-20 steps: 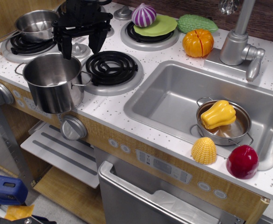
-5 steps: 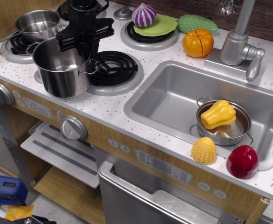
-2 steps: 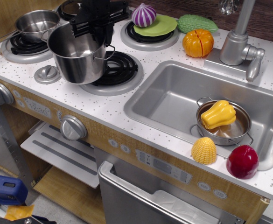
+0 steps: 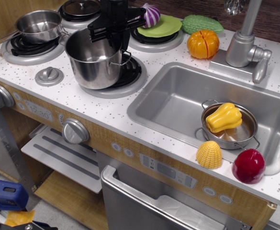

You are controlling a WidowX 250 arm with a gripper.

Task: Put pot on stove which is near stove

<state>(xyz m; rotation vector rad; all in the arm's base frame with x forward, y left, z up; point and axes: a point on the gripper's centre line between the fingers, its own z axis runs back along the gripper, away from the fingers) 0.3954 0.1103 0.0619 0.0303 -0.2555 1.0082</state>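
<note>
The tall shiny steel pot (image 4: 93,64) is over the front black coil stove (image 4: 132,75), covering most of its left part; whether it rests on the coil or hangs just above it I cannot tell. My black gripper (image 4: 115,29) comes down from above and is shut on the pot's far rim. The pot's right wire handle sticks out toward the sink.
A smaller steel saucepan (image 4: 38,25) sits on the front-left burner. A grey domed knob (image 4: 49,75) lies left of the pot. An onion (image 4: 151,14) on a green plate (image 4: 163,26), a pumpkin (image 4: 203,44) and the sink (image 4: 178,100) with a bowl (image 4: 229,129) lie to the right.
The gripper took hold of the pot at the counter's front-left edge, lifted it and carried it right and back onto the front coil burner. The domed knob is now uncovered.
</note>
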